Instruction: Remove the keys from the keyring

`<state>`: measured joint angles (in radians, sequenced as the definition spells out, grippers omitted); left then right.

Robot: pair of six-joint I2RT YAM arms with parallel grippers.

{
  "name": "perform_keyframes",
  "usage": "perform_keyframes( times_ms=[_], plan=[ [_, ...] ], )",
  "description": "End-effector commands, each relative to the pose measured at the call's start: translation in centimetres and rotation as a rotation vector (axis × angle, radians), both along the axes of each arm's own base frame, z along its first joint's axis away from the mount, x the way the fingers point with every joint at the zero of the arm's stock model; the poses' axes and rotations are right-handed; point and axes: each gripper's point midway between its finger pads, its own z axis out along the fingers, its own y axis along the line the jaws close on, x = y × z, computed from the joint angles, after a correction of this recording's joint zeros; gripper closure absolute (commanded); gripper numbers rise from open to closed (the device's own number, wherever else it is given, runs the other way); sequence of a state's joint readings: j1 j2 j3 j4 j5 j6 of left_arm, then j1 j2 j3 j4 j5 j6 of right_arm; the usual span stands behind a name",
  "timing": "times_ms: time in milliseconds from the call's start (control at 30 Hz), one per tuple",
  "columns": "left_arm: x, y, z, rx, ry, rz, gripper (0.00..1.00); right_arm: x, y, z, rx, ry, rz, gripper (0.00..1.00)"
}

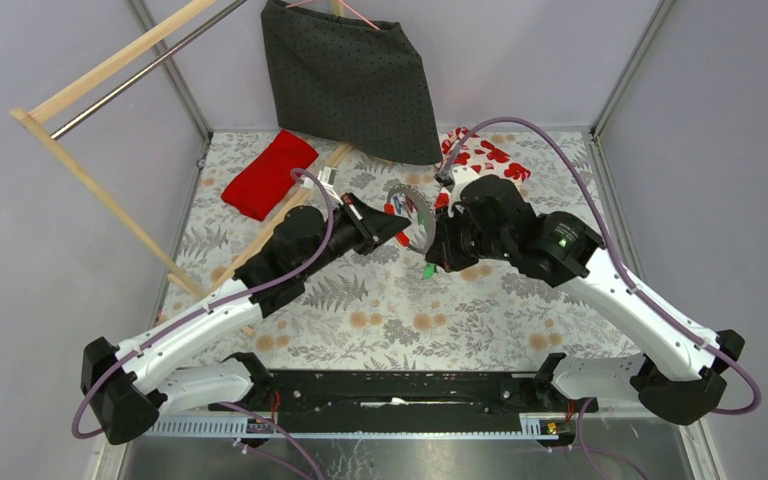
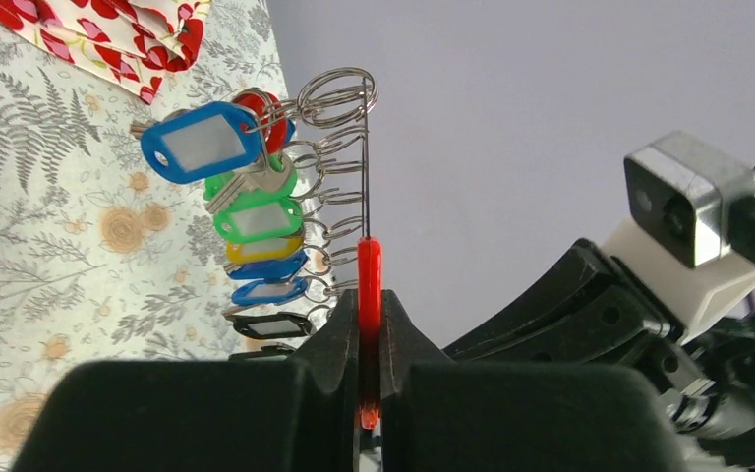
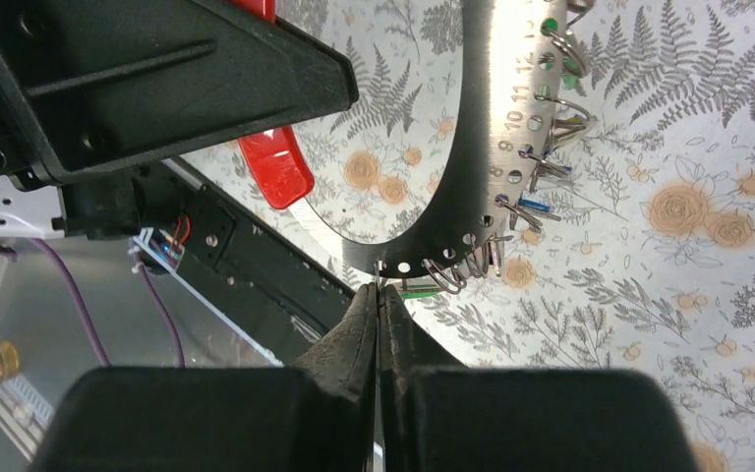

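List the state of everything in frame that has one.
keyring, held off the table
keys, hanging on the keyring by small split rings
left gripper, shut on the keyring's red section
right gripper, shut at the keyring's rim; what it pinches is unclear
red cloth, folded, lying on the table
dark fabric, hanging at the back
patterned cloth, crumpled on the table

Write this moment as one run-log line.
left tool: shut on keyring red section | right tool: shut at keyring edge | keys: on keyring
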<state>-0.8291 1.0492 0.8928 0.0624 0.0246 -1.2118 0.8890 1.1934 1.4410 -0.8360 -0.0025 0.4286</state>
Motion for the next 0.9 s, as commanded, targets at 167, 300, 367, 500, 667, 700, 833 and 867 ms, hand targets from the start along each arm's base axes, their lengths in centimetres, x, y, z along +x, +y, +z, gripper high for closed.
perform_keyframes(
  times_ms=[167, 300, 367, 500, 667, 700, 833, 867],
  plan=[
    [-1.9, -0.5, 3.1, 0.061, -0.294, -0.133, 1.00, -1.6, -0.3, 0.8, -0.063, 0.065, 0.081, 1.00],
    [-2.4, -1.0, 3.1, 0.072, -0.356, -0.175, 1.00, -2.0, -0.3, -0.1, -0.093, 0.099, 0.104, 1.00],
    [-2.7, -1.5, 2.8, 0.064, -0.362, -0.203, 1.00, -2.0, -0.3, -0.8, -0.111, 0.111, 0.112, 1.00],
    [-2.7, -1.9, 1.7, -0.005, -0.256, -0.197, 1.00, -1.3, -0.1, -1.1, -0.110, 0.085, 0.097, 1.00],
    [-2.0, -1.3, 1.4, -0.190, -0.096, -0.116, 1.00, -0.7, 0.6, 0.0, -0.036, 0.031, 0.082, 0.99],
    [-1.9, -1.1, 1.4, -0.219, -0.074, -0.102, 1.00, -0.6, 0.6, 0.1, -0.031, 0.027, 0.078, 0.98],
    [-1.5, -0.5, 1.4, -0.309, 0.006, -0.060, 1.00, -0.2, 0.4, 0.6, -0.003, -0.006, 0.043, 0.92],
    [-1.4, -0.4, 1.5, -0.333, 0.030, -0.052, 1.00, -0.1, 0.3, 0.8, 0.009, -0.017, 0.031, 0.90]
  ],
)
